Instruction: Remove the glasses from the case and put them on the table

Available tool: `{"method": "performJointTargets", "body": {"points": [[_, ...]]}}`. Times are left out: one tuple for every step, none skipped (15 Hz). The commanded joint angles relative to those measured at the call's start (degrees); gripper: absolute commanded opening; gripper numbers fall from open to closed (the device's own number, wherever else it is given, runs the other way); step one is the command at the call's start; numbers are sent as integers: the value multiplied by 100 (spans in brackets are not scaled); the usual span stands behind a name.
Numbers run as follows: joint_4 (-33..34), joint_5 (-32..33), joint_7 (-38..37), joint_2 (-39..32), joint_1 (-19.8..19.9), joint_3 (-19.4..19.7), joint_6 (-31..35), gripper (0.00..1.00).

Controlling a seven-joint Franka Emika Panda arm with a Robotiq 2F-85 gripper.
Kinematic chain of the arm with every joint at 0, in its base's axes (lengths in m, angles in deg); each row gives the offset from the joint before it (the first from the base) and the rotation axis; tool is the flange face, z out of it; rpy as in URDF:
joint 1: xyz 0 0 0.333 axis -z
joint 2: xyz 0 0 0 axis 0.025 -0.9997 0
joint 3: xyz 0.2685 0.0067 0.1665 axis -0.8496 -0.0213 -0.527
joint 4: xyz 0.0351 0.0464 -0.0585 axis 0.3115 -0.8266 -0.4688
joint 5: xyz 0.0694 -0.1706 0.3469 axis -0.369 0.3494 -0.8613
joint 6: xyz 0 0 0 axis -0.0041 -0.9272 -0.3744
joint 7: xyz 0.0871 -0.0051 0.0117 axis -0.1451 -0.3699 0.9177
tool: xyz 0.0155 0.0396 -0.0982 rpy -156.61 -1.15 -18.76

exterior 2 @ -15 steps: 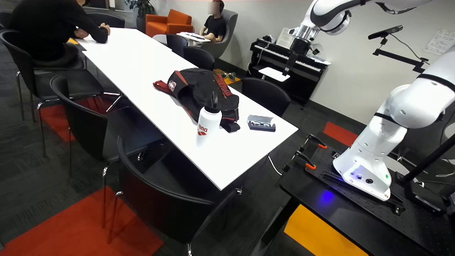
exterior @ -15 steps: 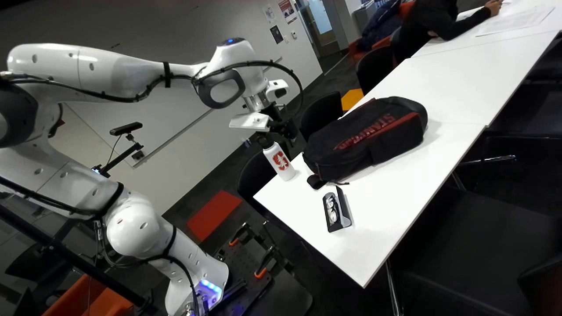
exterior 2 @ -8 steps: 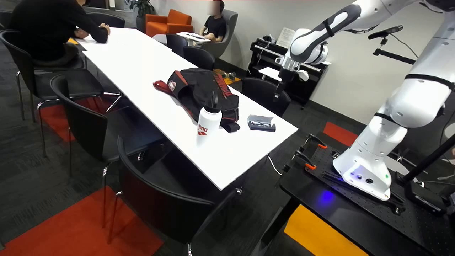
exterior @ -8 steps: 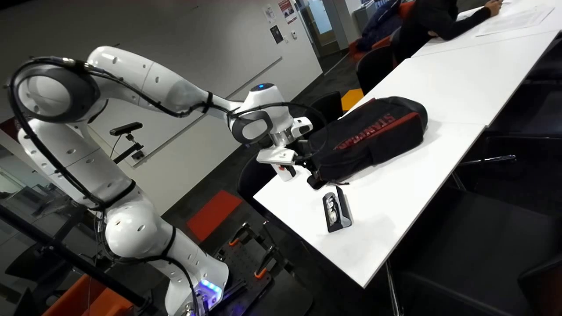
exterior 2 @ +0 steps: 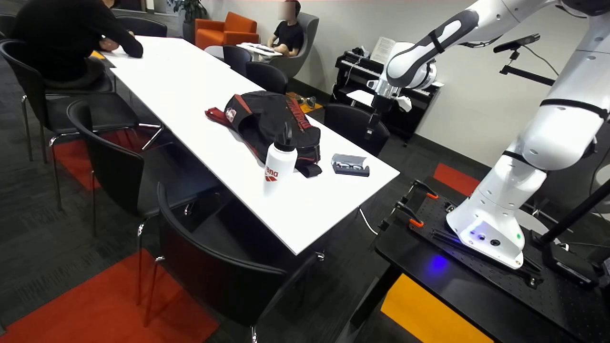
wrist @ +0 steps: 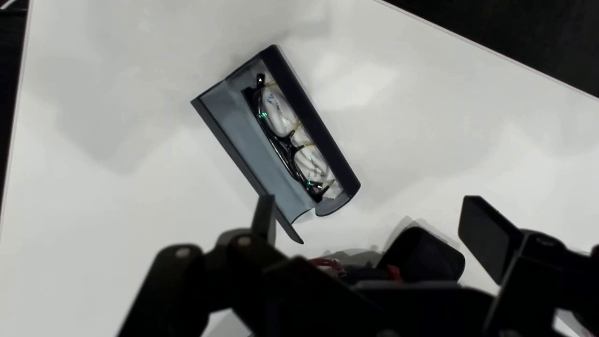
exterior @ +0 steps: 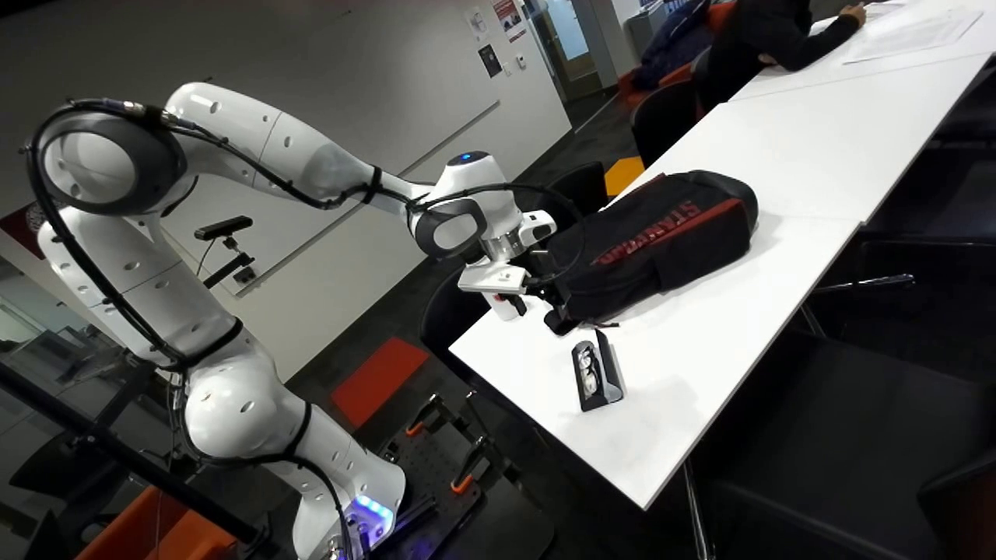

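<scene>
Your gripper (wrist: 374,221) hangs spread, empty, likely to straddle the glasses (wrist: 291,144); the case (wrist: 252,150) lies open on the table (wrist: 117,210), leaving them exposed from above.

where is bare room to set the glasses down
Bare table lies between bottle, case and robot-side end; another patch runs from the case's lid to the long edge away from the bottle; more beyond the backpack. Crowded: where the backpack nears bottle and case.
</scene>
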Motion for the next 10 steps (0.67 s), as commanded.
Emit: {"method": "performJointTargets", "body": {"points": [[62,752,-138,-380,94,-247,376,100],[94,1003,-167,-542,84,-274,506,100],[130,1274,-255,-692,72,-290,631,100],[177,1463,-253,-867,89,-327,751,100],[216,1644,-287,-1012,105,-348,861,100],[264,1759,-239,-1170,138,-379,975,100],[326,1813,-159,-1311,190,-425,1039,100],[394,1852,-106,-1449,248,-465,1088,100],[458,1888,-77,-1565,303,-497,1113,100],[546,1881,4,-1684,387,-551,1097,100]]}}
